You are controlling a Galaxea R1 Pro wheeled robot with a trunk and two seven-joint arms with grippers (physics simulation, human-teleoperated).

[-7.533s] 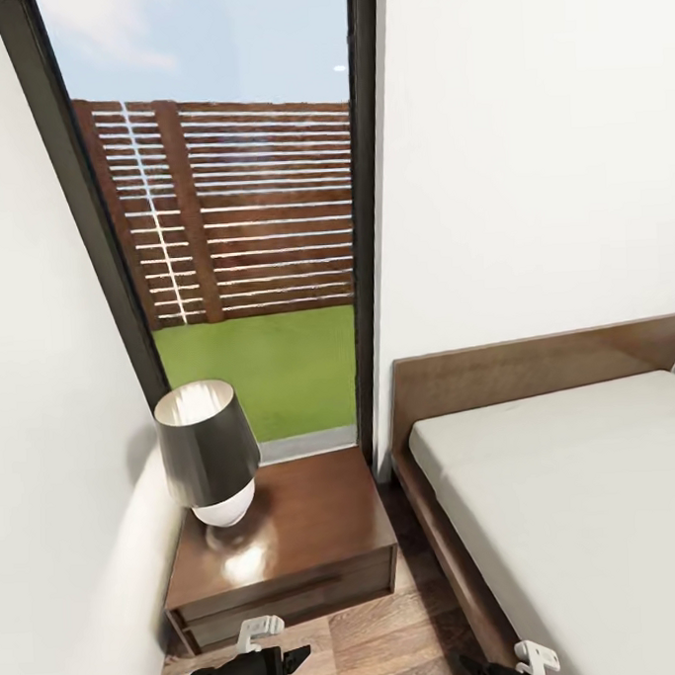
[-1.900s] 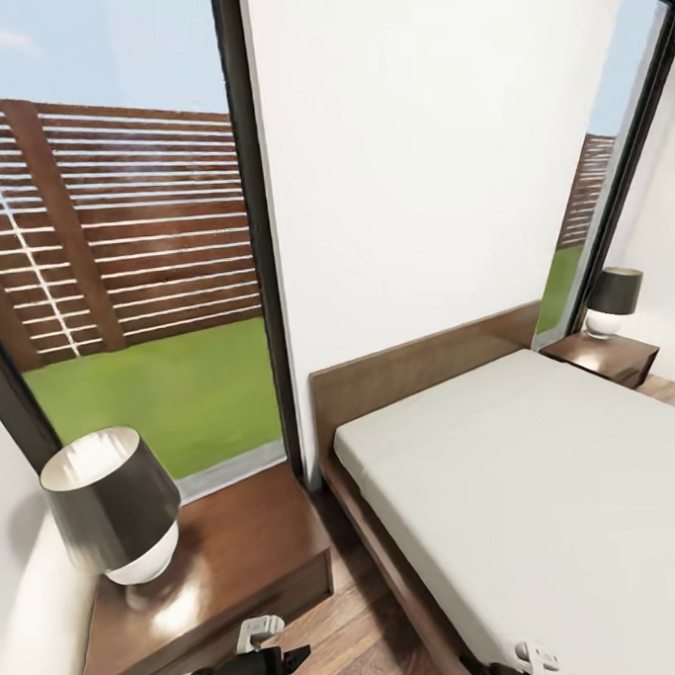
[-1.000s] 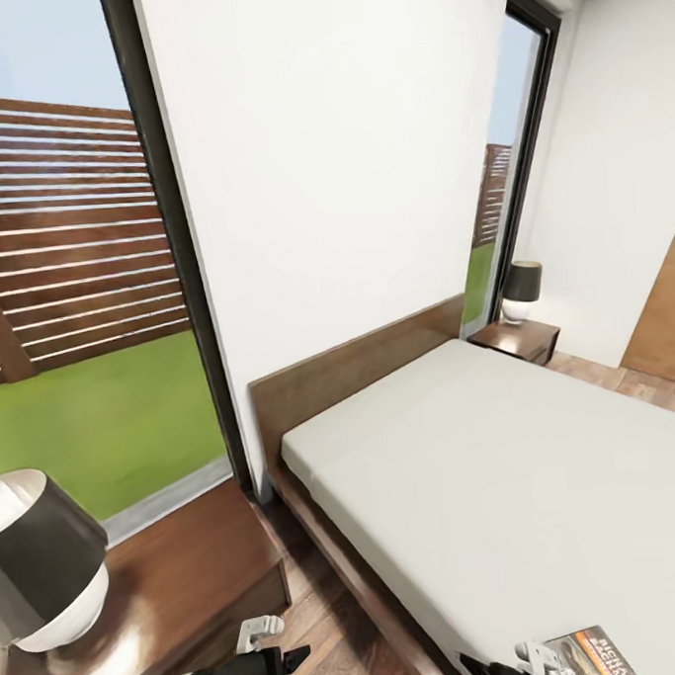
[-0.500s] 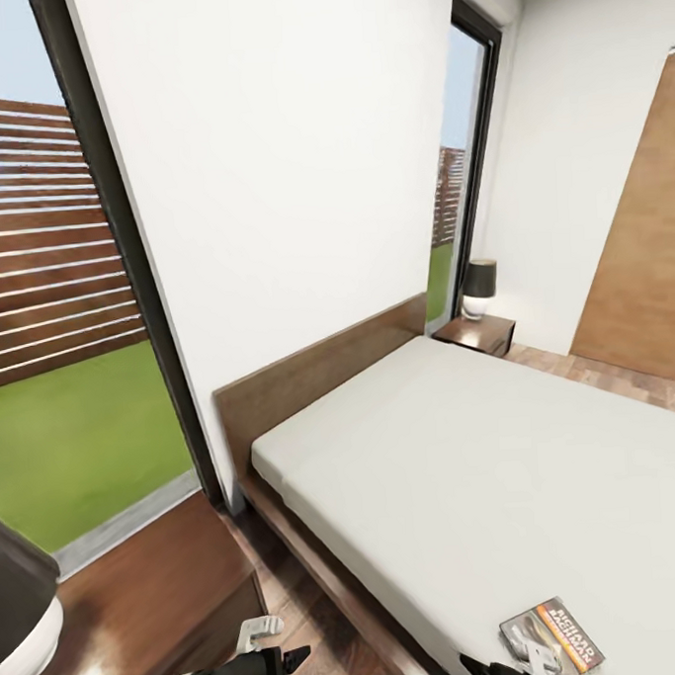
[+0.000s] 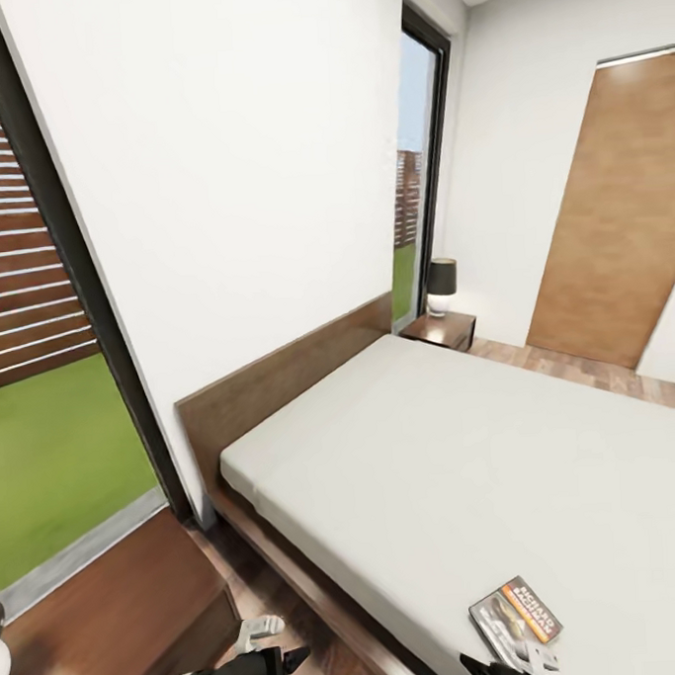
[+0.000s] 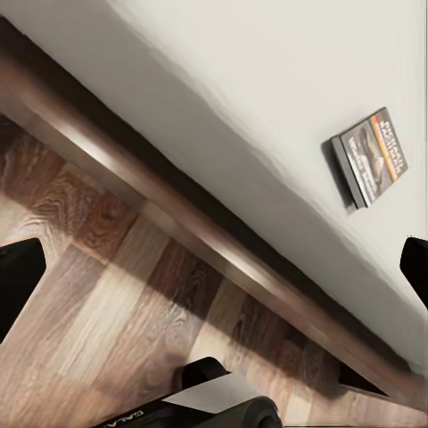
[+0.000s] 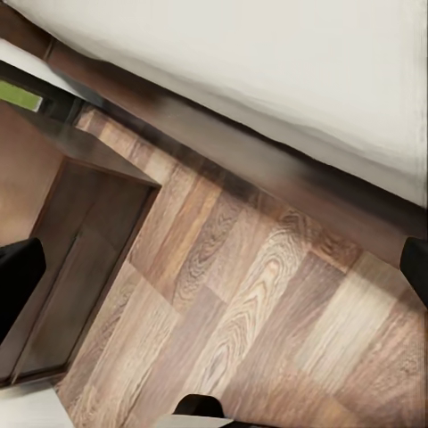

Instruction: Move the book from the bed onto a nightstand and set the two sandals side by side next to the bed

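Bed (image 5: 462, 450) spans the room; nightstand (image 5: 104, 607) just beside its head corner. Book (image 5: 515, 617) lies flat near the bed's near side edge. Both grippers, left (image 5: 279, 645) and right (image 5: 528, 664), hang low with fingers spread, holding nothing. Best to square up to that edge, then reach for the book from above.

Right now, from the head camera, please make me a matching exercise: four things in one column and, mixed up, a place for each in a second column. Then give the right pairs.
Things:
1. book
2. lamp
3. door
4. bed

Places:
A. on the far nightstand
B. in the right-hand wall
C. on the mattress, near its close edge
D. headboard against the white wall

Pairs: 1-C, 2-A, 3-B, 4-D
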